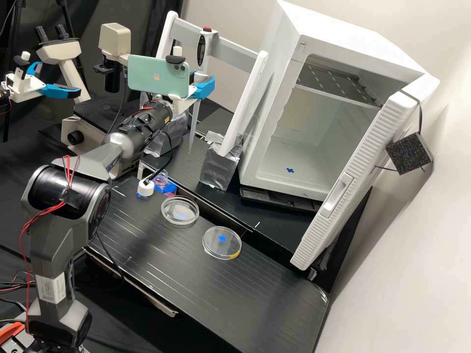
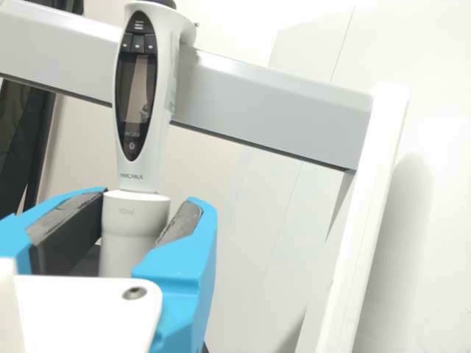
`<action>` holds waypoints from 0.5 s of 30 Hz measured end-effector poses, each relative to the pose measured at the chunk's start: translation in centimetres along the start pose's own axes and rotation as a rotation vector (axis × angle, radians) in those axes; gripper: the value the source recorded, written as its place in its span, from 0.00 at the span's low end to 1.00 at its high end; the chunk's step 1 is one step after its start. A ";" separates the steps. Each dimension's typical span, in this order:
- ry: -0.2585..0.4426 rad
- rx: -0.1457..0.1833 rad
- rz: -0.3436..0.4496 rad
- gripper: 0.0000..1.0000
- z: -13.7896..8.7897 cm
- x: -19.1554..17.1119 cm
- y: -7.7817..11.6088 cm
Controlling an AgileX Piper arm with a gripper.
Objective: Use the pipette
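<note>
Left: clear-necked bottle [image 1: 165, 187], round glassy dish [image 1: 179, 211]. Beyond them, gripper [image 2: 149, 200] closed around smooth white pipette [image 2: 163, 140], near upright by flat grey crossbar [image 2: 272, 118]. Step wants even squeeze; ease pipette clear, slender tip [image 1: 191, 143] plumb. Right: ribbed white door [image 1: 363, 152].

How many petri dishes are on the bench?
2. One petri dish sits near the bottle; the other, with yellow at its edge, sits nearer the white cabinet's door. The arm could hide others.
</note>
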 end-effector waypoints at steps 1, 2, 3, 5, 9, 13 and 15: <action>0.001 -0.007 -0.001 0.00 0.0 0.0 0.0; 0.002 -0.007 -0.002 0.00 -0.1 0.0 -0.1; 0.001 -0.003 -0.003 0.00 -0.2 0.0 -0.1; 0.001 -0.003 -0.004 0.00 -0.2 0.0 -0.1; 0.001 0.001 -0.005 0.00 -0.3 -0.1 -0.2; -0.004 0.012 -0.007 0.00 -0.3 -0.1 -0.3; -0.002 0.003 -0.008 0.00 -0.4 -0.1 -0.3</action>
